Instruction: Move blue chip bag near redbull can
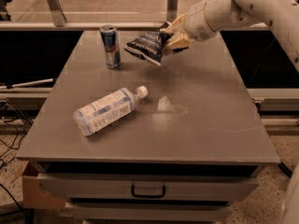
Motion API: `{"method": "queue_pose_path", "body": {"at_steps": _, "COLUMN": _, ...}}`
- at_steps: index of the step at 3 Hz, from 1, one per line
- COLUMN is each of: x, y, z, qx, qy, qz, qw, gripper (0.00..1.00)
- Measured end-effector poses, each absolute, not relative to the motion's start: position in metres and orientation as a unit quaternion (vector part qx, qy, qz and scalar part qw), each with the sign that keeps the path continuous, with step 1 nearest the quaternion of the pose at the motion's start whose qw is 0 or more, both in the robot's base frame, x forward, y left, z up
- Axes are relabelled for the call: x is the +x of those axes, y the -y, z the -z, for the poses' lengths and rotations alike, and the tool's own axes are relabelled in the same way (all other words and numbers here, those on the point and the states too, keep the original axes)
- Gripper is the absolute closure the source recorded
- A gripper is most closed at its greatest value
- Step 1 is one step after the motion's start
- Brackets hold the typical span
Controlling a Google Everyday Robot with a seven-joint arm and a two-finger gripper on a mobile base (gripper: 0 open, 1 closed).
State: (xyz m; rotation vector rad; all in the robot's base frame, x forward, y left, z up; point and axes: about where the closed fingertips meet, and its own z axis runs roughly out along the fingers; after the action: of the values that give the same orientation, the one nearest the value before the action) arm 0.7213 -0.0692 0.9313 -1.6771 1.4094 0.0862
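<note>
Counting one gripper [172,37], hanging over the far right part of one table [210,125] and pinching one blue chip bag [145,45]. Counting one redbull can [110,46], standing left of the gripper, just past the blue chip bag. Counting one water bottle [107,111], lying on its side, lower left of the gripper. Counting one drawer handle [148,191], well below it.
</note>
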Motion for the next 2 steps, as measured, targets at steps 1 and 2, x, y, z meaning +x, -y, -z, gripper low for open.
{"method": "queue_pose_path", "body": {"at_steps": 1, "x": 0.722, "y": 0.046, "z": -0.920, "qx": -0.692, "qy": -0.559, "qz": -0.057, "qw": 0.454, "gripper": 1.00}}
{"method": "queue_pose_path", "body": {"at_steps": 2, "x": 0.722, "y": 0.026, "z": -0.914, "qx": -0.700, "qy": -0.548, "qz": -0.077, "qw": 0.451, "gripper": 1.00}}
